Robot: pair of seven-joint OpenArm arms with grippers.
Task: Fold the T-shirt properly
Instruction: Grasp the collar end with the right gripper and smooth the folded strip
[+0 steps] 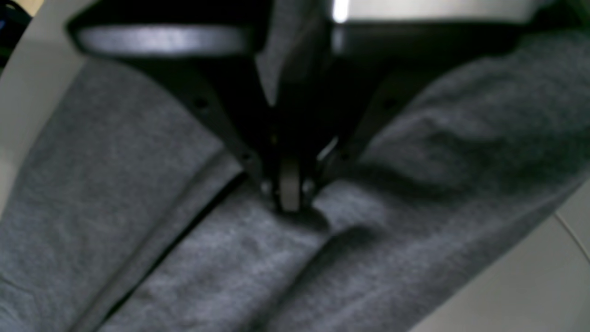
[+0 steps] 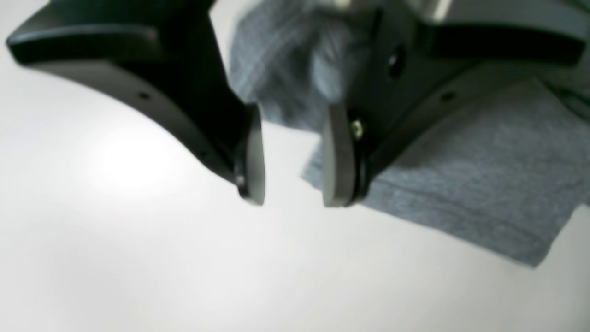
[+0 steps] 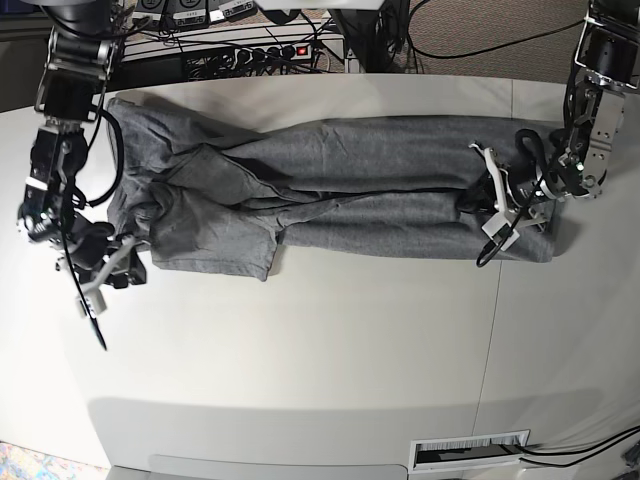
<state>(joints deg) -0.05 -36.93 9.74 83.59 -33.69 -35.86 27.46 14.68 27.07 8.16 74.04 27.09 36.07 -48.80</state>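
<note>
The heather-grey T-shirt [image 3: 350, 190] lies stretched across the white table, folded lengthwise, with a sleeve flap at the lower left. At the shirt's right end my left gripper [image 3: 487, 212] holds the cloth above the table. The left wrist view shows that gripper [image 1: 290, 200] shut on a pinch of the T-shirt [image 1: 461, 138]. My right gripper [image 3: 98, 285] sits at the shirt's left end by the sleeve. In the right wrist view it [image 2: 291, 200] stands open well above the table, nothing between its fingertips, the T-shirt [image 2: 461, 184] lying behind and to the right.
A power strip and cables [image 3: 250, 50] run along the table's far edge. Bare white table [image 3: 300, 350] spreads in front of the shirt. A slotted vent [image 3: 470, 452] sits at the near edge.
</note>
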